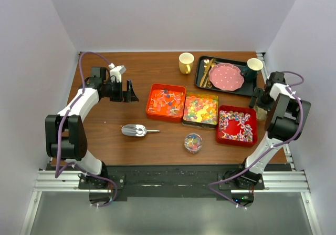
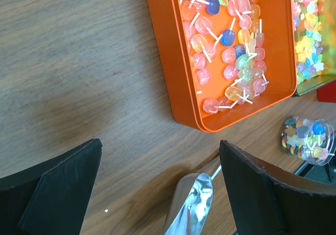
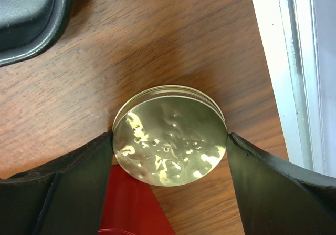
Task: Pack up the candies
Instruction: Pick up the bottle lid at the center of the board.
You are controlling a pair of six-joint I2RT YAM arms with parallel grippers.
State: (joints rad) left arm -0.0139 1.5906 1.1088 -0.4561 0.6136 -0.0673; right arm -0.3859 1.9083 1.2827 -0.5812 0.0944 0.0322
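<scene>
The candies lie in three trays: orange-red ones with some blue (image 1: 166, 101) in an orange tray (image 1: 154, 94), glossy gummies (image 1: 201, 109) in a gold tray, and wrapped ones (image 1: 236, 123) in a red tray (image 1: 253, 138). A small clear jar (image 1: 193, 142) holds a few candies. My left gripper (image 1: 130, 92) is open and empty above bare wood, left of the orange tray (image 2: 173, 61). A metal scoop (image 2: 191, 206) lies below it. My right gripper (image 3: 169, 156) is shut on a gold lid (image 3: 169, 135), one finger touching each side, by the red tray's far right corner.
A black tray (image 1: 202, 82) at the back right holds a pink dotted plate (image 1: 226, 76) and gold cutlery. A yellow mug (image 1: 186, 62) stands beside it and a dark mug (image 1: 254, 64) stands on its right end. The table's right edge (image 3: 283, 61) is close to the lid.
</scene>
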